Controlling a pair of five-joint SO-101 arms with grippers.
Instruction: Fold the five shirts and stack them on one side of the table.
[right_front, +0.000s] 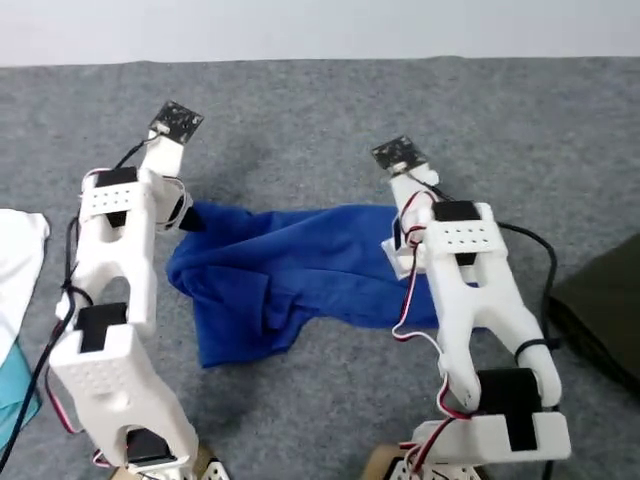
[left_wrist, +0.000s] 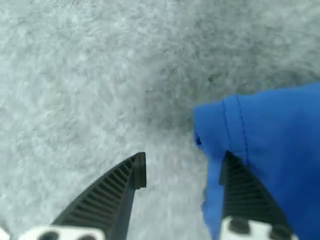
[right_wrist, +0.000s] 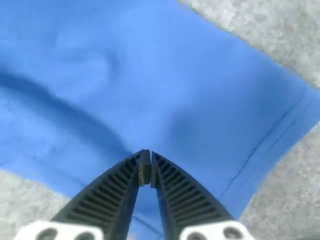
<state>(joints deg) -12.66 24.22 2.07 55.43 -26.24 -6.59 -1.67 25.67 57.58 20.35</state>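
- Grey felt-like table (right_front: 300, 100) is seen under everything, spread from edge to edge in the high view.
- Blue shirt (right_front: 290, 270) is laid crumpled and partly bunched near the middle of the table, between the two arms; one hemmed corner is turned toward the left arm.
- Left arm (right_front: 115, 300) is stretched forward along the left side, its wrist placed just beside the shirt's left end.
- Right arm (right_front: 470, 290) is stretched forward on the right, its wrist placed over the shirt's right part.
- Dark olive garment (right_front: 605, 310) is seen at the right edge, well apart from the blue shirt.
- White garment (right_front: 15, 260) is seen at the left edge, with a teal garment (right_front: 12, 405) just below it.
- Left gripper (left_wrist: 185, 156) is held wide apart above the table; one finger is set over the shirt's hemmed corner, the other over bare felt, and nothing is gripped.
- Right gripper (right_wrist: 148, 154) is closed with its tips brought together over the blue fabric; whether cloth is pinched between them cannot be told.
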